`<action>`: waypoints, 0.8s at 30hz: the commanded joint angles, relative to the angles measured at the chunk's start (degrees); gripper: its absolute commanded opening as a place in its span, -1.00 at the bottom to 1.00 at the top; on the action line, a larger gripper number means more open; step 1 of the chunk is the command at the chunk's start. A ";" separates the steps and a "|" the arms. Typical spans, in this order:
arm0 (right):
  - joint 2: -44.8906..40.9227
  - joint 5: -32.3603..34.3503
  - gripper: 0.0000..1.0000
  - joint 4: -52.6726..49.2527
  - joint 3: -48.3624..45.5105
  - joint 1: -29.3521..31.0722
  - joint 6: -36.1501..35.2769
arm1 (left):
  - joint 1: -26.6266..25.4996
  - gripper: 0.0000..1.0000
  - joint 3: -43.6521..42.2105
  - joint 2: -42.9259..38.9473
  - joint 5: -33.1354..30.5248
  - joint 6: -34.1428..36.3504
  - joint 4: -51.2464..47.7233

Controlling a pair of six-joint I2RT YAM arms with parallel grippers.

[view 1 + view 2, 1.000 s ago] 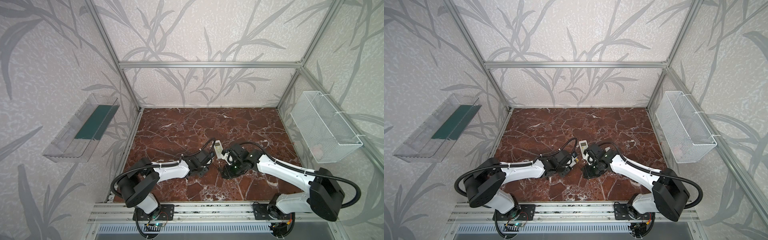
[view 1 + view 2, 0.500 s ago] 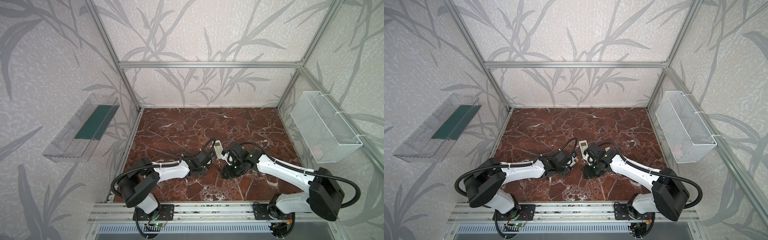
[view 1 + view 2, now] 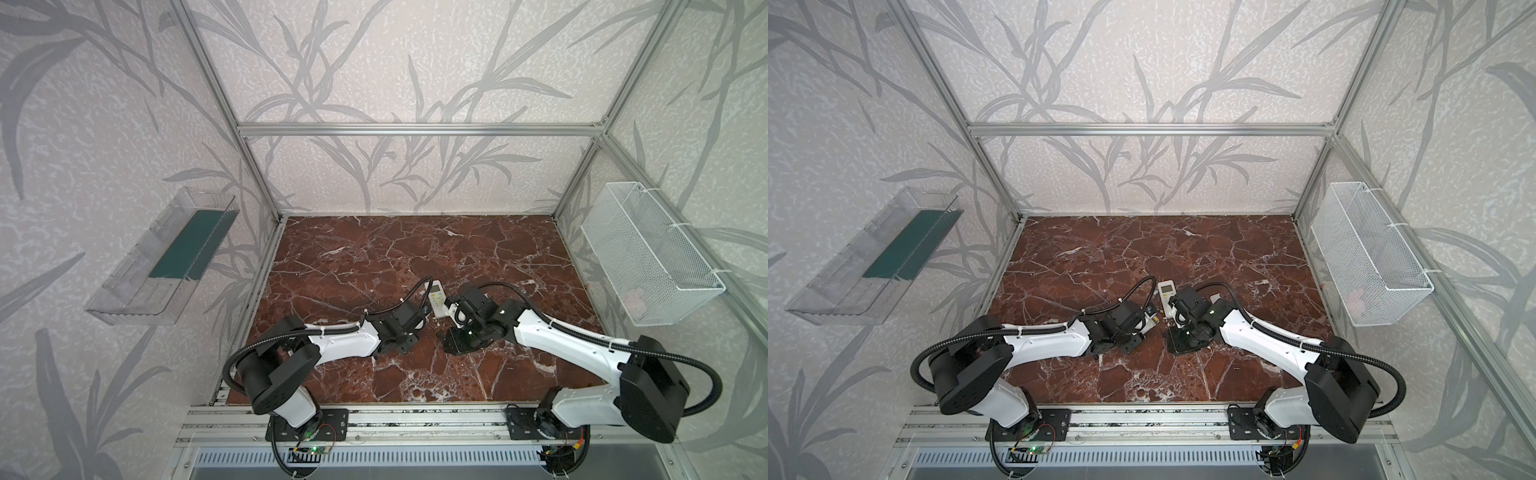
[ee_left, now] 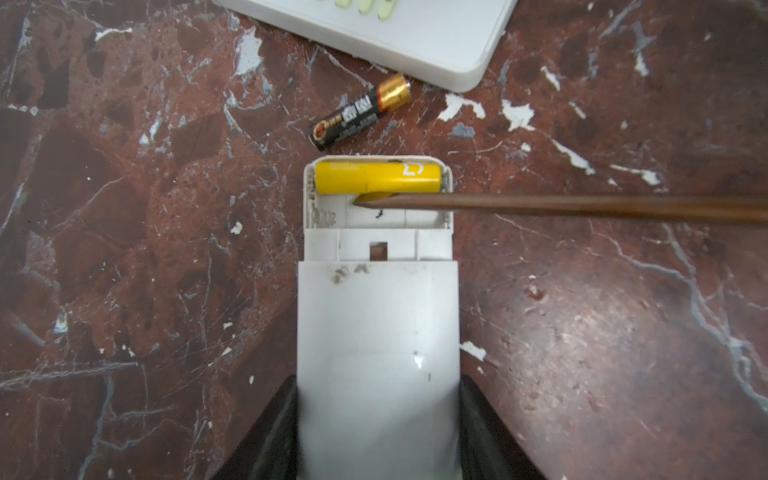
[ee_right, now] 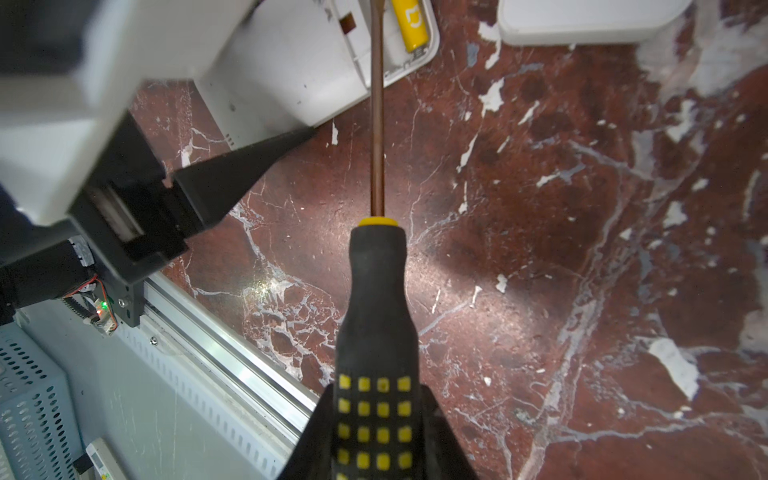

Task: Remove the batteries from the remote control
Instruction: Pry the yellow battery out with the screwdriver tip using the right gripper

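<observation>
- Over the last second I see only a small sideways shift of my right gripper: my left arm sits as it was, both meeting over the near middle of the table (image 4: 124,208).
- My left gripper (image 4: 377,380) is clamped on the remote control (image 4: 378,316), whose open compartment faces up.
- My right gripper (image 5: 376,388) is closed around the screwdriver (image 5: 377,291) handle. The tip rests in the emptied slot, right against the yellow battery (image 4: 377,178).
- A black battery (image 4: 359,112) lies loose on the table, between the held remote and a second remote (image 4: 415,37) to the far right.
- My read: one cell is out and one is left. The contact with that cell suggests the tip is seated, ready to lever.
</observation>
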 commanded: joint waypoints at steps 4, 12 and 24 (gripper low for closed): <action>-2.80 3.11 -1.00 -1.32 0.75 -0.52 -0.48 | -0.07 -0.18 1.07 1.69 -1.43 -3.17 -3.05; -2.43 1.35 -1.00 -4.18 1.81 1.15 -1.59 | -0.06 -0.18 2.07 3.33 -0.36 -5.94 -3.92; 2.60 6.04 -1.00 -3.66 1.75 2.97 2.47 | 0.07 -0.06 1.53 3.87 5.36 -9.47 -2.32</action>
